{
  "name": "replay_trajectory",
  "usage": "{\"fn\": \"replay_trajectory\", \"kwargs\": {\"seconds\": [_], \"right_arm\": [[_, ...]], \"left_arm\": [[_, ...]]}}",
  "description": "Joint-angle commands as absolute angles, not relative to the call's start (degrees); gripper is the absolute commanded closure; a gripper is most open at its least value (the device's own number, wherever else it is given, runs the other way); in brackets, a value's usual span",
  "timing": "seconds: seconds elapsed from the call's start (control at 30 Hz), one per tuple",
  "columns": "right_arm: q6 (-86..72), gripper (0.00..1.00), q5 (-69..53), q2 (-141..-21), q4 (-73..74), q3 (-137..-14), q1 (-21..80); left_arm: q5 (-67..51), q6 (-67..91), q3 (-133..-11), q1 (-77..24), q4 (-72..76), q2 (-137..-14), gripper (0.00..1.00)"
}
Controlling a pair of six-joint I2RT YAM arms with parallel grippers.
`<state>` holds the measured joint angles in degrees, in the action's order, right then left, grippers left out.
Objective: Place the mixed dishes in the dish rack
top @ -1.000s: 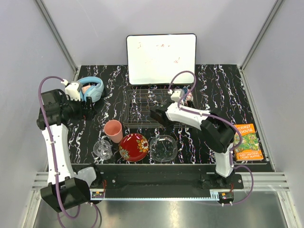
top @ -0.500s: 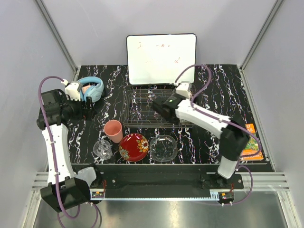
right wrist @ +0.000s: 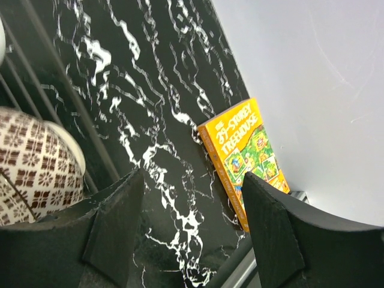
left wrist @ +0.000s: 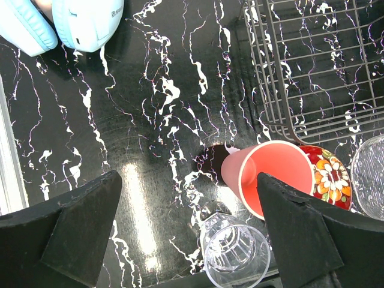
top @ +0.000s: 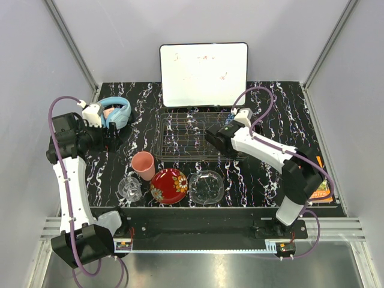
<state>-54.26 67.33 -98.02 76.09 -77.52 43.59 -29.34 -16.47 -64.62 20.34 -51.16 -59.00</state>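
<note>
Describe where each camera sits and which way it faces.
Top external: above, behind the bases, looking down on the dish rack; both arms show.
Left wrist: facing down at the pink cup; its open fingers show.
Right wrist: facing the orange book and beige patterned bowl; its open fingers show.
Shared: the pink cup, in top and left wrist.

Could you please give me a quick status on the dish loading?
Open and empty: left gripper, right gripper. At dish rack: beige patterned bowl. On table: pink cup, glass mug, red plate, glass dish. No obstruction seen.
</note>
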Motion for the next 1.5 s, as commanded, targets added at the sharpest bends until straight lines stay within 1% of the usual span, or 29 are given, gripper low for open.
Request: {"fn": "replay_trajectory", "kwargs": {"seconds": [0.0,0.37,0.87,1.27,1.47], "right_arm": [[-53.4,0.28,66.3,-99.4,73.8,-76.4,43.3],[-45.2,0.29,61.5,-98.7,64.1,-77.1,43.3],[-40.4,0.31,57.7,-99.6,56.7,-77.3,44.0],[-39.6,0.31,57.4,-100.2,56.2,-81.4,51.1],[-40.4,0.31,58.7,-99.4,57.6,-81.1,51.3]], "left_arm": [[-30.4,-16.1,-65.7,20.7,-49.3,-58.5,0.01],[-30.4,-15.6,-65.4,20.7,-48.9,-58.8,0.01],[-30.4,-15.6,-64.6,20.7,-48.6,-58.8,0.01],[-30.7,-15.4,-63.8,20.7,-48.3,-59.1,0.01],[-30.6,-15.5,-63.3,20.7,-48.0,-59.3,0.01]]}}
